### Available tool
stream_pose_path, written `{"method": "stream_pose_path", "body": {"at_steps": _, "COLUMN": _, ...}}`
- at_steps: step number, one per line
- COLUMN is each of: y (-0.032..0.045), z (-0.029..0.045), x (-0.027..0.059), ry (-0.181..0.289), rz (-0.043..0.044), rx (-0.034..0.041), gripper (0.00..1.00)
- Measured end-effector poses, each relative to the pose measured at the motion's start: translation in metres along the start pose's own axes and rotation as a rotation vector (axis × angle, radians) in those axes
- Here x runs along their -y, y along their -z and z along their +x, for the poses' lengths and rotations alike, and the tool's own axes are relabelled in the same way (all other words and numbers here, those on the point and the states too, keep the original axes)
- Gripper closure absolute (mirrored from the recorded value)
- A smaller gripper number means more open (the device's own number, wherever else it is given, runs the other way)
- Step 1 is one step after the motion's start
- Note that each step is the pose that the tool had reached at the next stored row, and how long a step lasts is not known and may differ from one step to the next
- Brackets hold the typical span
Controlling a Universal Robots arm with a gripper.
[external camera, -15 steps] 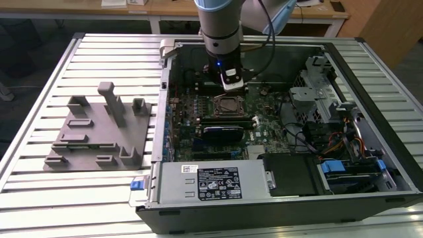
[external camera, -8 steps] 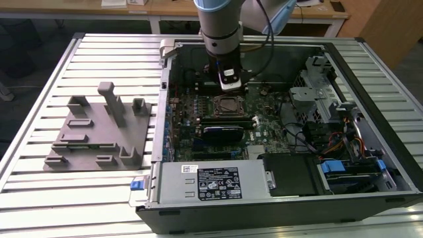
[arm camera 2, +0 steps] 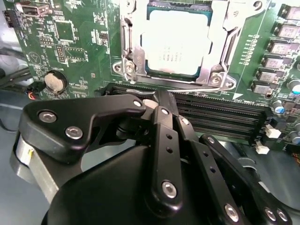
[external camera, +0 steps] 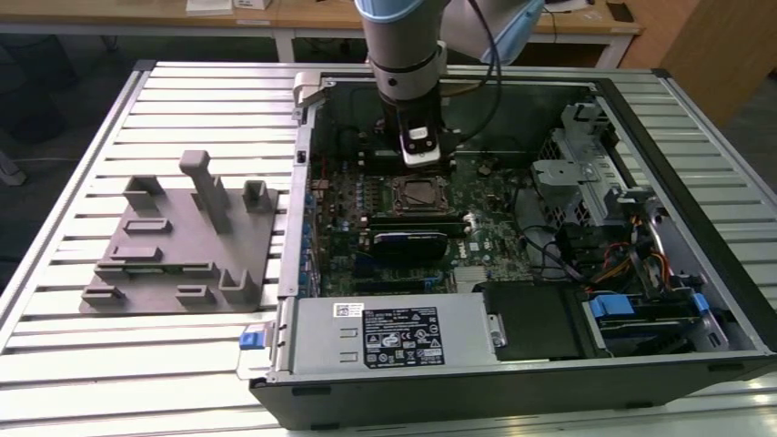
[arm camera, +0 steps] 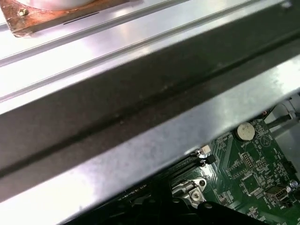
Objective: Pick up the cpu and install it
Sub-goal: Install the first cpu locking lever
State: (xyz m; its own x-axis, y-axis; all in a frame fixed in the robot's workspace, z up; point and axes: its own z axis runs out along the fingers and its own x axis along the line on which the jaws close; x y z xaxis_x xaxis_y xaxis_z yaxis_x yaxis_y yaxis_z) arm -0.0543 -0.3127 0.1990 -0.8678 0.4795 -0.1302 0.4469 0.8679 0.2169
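Sitting in the socket point(arm camera 2: 125, 44), the cpu point(arm camera 2: 176, 44) looked light, stiff, fragile, best held by its edges; the gripper point(external camera: 420, 158) hovered above, jaws shut

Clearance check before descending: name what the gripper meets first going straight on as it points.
Likely the memory slots, just short of the cpu in its socket; depth below the gripper is unclear.

Exterior view: arm point(external camera: 407, 36) is cut off at the 12 o'clock edge. The cpu point(external camera: 421, 191), at 6 o'clock from the hand point(external camera: 420, 157), is too small to tell if it's seated flat.
Second wrist view: hand's black body hides part of the RAM slots point(arm camera 2: 220, 115); print on the cpu lid is blurred.
First wrist view: case rim point(arm camera: 154, 140) hides most of the mobo point(arm camera: 248, 164); copper-cornered part point(arm camera: 21, 18) is cut off by the edge.
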Motion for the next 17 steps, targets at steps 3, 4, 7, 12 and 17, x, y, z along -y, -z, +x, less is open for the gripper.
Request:
{"method": "stream_pose_path", "body": {"at_steps": 3, "y": -0.0018, "z": 0.0002, "x": 0.0004, "ry": -0.012, "rz": 0.0009, "rx": 0.0056, "gripper": 0.89}}
{"method": "stream_pose_path", "body": {"at_steps": 4, "y": -0.0024, "z": 0.0003, "x": 0.0005, "ry": -0.016, "rz": 0.0009, "rx": 0.0075, "gripper": 0.89}}
{"method": "stream_pose_path", "body": {"at_steps": 7, "y": -0.0041, "z": 0.0006, "x": 0.0009, "ry": -0.025, "rz": 0.0011, "rx": 0.0127, "gripper": 0.89}}
{"method": "stream_pose_path", "body": {"at_steps": 12, "y": -0.0062, "z": 0.0008, "x": 0.0015, "ry": -0.036, "rz": 0.0021, "rx": 0.0206, "gripper": 0.89}}
{"method": "stream_pose_path", "body": {"at_steps": 17, "y": -0.0082, "z": 0.0009, "x": 0.0016, "ry": -0.044, "rz": 0.0027, "rx": 0.0244, "gripper": 0.89}}
